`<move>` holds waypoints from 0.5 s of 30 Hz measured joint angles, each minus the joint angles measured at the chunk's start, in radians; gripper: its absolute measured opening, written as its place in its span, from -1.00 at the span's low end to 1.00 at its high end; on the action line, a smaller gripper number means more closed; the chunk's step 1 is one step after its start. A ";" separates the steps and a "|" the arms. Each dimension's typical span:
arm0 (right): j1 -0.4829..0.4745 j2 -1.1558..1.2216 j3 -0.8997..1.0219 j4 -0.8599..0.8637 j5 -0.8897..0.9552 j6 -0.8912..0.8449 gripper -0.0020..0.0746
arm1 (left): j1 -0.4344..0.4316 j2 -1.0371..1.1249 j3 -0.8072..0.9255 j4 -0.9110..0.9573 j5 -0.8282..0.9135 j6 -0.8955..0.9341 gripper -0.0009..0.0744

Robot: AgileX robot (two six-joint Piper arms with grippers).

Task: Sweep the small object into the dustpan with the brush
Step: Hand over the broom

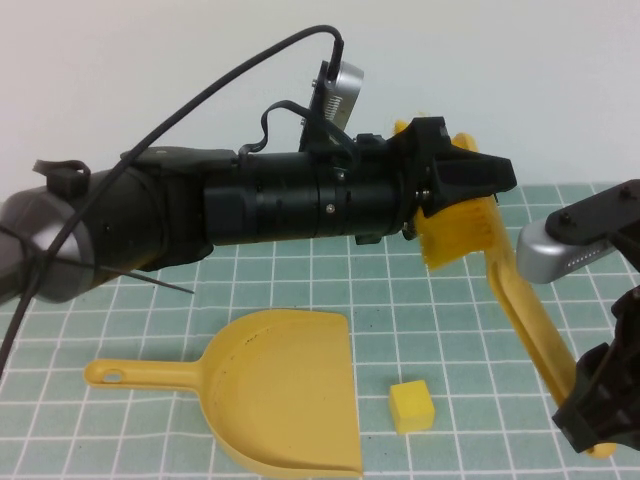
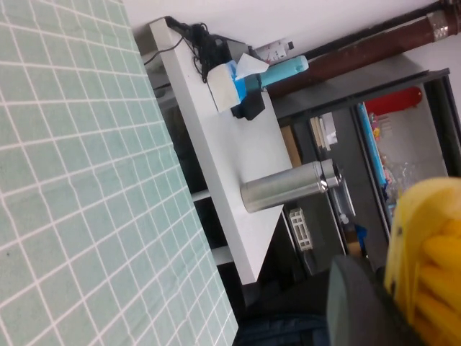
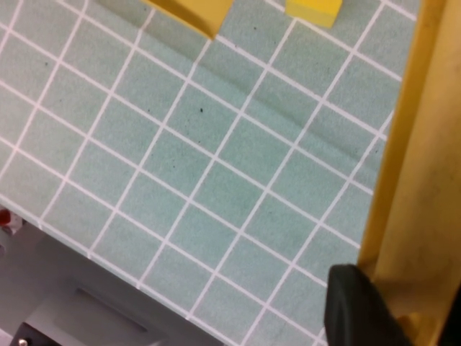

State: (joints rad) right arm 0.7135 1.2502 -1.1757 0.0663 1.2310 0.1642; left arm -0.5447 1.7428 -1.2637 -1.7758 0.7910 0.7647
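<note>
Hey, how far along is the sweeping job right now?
Done: the brush is off the table, the right gripper shut on its handle, the left gripper clamped at its bristle end. In hand: both arms hold it in the air, seemingly a handover. Left: the cube sits on the mat just outside the dustpan, so nothing is swept in yet.

One yellow dustpan [image 1: 280, 395], one small yellow cube [image 1: 411, 405] and one yellow brush [image 1: 505, 270] are present above a green gridded mat [image 1: 440, 330]. Two robot arms are in view, each ending in one gripper: the left gripper [image 1: 470, 185] and the right gripper [image 1: 600, 400]. On one white shelf [image 2: 238, 155] beyond the mat are one silver flask [image 2: 288, 189] and one tissue box [image 2: 229, 83].
</note>
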 joint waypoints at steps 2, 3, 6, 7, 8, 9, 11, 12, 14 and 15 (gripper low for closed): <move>0.001 0.002 0.002 0.000 -0.002 0.012 -0.47 | 0.000 0.000 0.000 -0.002 0.000 0.000 -0.56; 0.001 0.002 0.002 0.000 -0.002 0.016 -0.47 | 0.000 0.000 0.000 -0.002 0.002 0.000 -0.56; 0.001 0.002 0.004 0.000 -0.004 0.019 -0.45 | 0.000 0.000 0.000 -0.002 0.002 0.006 -0.56; 0.001 0.004 0.004 0.000 -0.004 0.020 -0.42 | 0.000 0.000 0.000 -0.002 0.002 0.005 -0.56; 0.001 0.004 0.004 0.000 -0.004 0.021 -0.37 | 0.000 0.000 0.000 -0.002 0.004 0.009 -0.56; 0.001 0.007 0.004 0.000 -0.001 0.025 -0.30 | 0.000 0.000 0.000 -0.002 0.008 0.012 -0.56; 0.001 0.008 0.004 -0.001 0.000 0.010 -0.09 | 0.000 0.000 -0.001 0.039 -0.003 0.041 -0.57; 0.001 0.003 0.004 -0.001 0.001 -0.012 0.01 | 0.000 0.004 -0.001 0.043 0.000 0.041 -0.57; 0.001 -0.006 0.004 -0.004 -0.004 -0.041 0.11 | 0.000 0.007 -0.001 0.043 0.017 0.057 -0.57; 0.001 -0.017 0.004 -0.007 -0.014 -0.056 0.14 | 0.000 0.007 -0.001 0.043 0.036 0.071 -0.58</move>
State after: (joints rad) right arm 0.7141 1.2327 -1.1719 0.0596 1.2166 0.1083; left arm -0.5447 1.7498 -1.2645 -1.7323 0.8274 0.8357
